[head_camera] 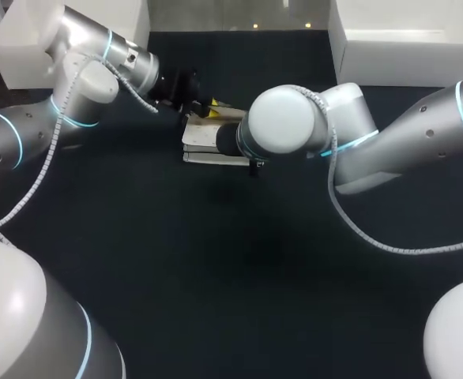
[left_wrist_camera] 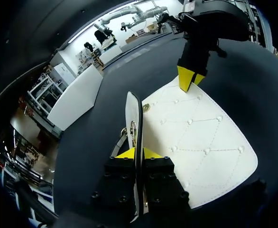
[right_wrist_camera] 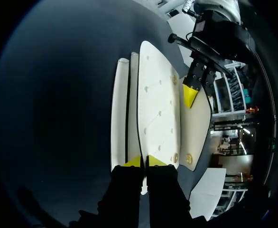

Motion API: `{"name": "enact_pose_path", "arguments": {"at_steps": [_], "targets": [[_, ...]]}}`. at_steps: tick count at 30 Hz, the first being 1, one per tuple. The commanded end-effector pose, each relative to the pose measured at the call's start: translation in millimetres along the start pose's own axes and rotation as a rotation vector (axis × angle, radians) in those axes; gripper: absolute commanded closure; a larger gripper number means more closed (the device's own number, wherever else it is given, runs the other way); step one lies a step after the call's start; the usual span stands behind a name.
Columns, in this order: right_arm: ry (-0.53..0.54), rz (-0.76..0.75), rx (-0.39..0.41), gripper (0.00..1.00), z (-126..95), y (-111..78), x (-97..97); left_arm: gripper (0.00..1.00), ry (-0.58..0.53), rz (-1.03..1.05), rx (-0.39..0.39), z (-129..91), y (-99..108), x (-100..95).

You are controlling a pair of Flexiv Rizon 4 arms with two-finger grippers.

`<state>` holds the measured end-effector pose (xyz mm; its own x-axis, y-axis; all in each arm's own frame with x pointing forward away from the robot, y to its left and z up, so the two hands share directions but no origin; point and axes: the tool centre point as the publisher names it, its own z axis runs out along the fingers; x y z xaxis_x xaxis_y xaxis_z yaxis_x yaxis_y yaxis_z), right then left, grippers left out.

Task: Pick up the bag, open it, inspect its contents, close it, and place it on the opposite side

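A white quilted bag (head_camera: 204,148) lies mid-table on the dark cloth. In the left wrist view my left gripper (left_wrist_camera: 138,153) is shut on the thin upright edge of the bag's body (left_wrist_camera: 131,111), next to its gold clasp. The stitched flap (left_wrist_camera: 200,142) spreads out flat beside it. My right gripper (left_wrist_camera: 189,80) pinches the flap's far edge. Seen from the right wrist, that gripper (right_wrist_camera: 143,161) is shut on the flap (right_wrist_camera: 155,104), with my left gripper (right_wrist_camera: 190,95) opposite. From above, my left gripper (head_camera: 209,108) is at the bag's far side, while the right wrist hides its own fingers.
A white box (head_camera: 405,39) stands at the table's back right and another white box (head_camera: 22,43) at the back left. Dark cloth (head_camera: 231,260) covers the table's near half.
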<state>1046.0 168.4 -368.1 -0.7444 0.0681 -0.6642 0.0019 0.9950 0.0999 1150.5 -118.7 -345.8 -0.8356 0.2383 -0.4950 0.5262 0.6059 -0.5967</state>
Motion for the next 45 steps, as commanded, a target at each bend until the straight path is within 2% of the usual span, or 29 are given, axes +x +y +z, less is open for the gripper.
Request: {"name": "enact_pose_path", "arguments": {"at_steps": [1,7,8,9,10,14,16,19,21,22,23,24,25,35,45], "targets": [[-0.007,0.002,0.001,1.0,2,0.6,2.1,1.0,-0.055,0.018,0.01,1,-2,15.5],[-0.007,0.002,0.001,1.0,2,0.6,2.1,1.0,-0.061,0.036,0.012,-4,-8,17.4],[-0.007,0.002,0.001,1.0,2,0.6,2.1,0.91,-0.061,0.037,0.013,-6,-10,16.6],[-0.007,0.002,0.001,1.0,2,0.6,2.1,0.71,-0.06,0.037,0.014,-8,-12,15.1],[-0.007,0.002,0.001,1.0,2,0.6,2.1,0.57,-0.058,0.037,0.013,-10,-14,13.3],[-0.007,0.002,0.001,1.0,2,0.6,2.1,0.41,-0.064,0.027,0.01,-21,-20,4.3],[-0.007,0.002,0.001,1.0,2,0.6,2.1,0.42,-0.06,0.023,0.029,-25,-22,2.0],[-0.007,0.002,0.001,1.0,2,0.6,2.1,0.57,-0.064,0.027,0.022,-27,-22,-0.8],[-0.007,0.002,0.001,1.0,2,0.6,2.1,0.63,-0.062,0.029,0.017,-27,-22,-2.6],[-0.007,0.002,0.001,1.0,2,0.6,2.1,0.68,-0.062,0.029,0.015,-26,-21,-3.6],[-0.007,0.002,0.001,1.0,2,0.6,2.1,0.79,-0.061,0.03,0.013,-26,-21,-4.4],[-0.007,0.002,0.001,1.0,2,0.6,2.1,0.97,-0.064,0.032,0.008,-25,-20,-5.0],[-0.007,0.002,0.001,1.0,2,0.6,2.1,1.0,-0.068,0.035,0.007,-25,-20,-5.1],[-0.007,0.002,0.001,1.0,2,0.6,2.1,1.0,-0.085,0.111,0.026,-25,-22,21.8],[-0.007,0.002,0.001,1.0,2,0.6,2.1,1.0,-0.081,0.1,0.03,-26,-22,22.7]]}}
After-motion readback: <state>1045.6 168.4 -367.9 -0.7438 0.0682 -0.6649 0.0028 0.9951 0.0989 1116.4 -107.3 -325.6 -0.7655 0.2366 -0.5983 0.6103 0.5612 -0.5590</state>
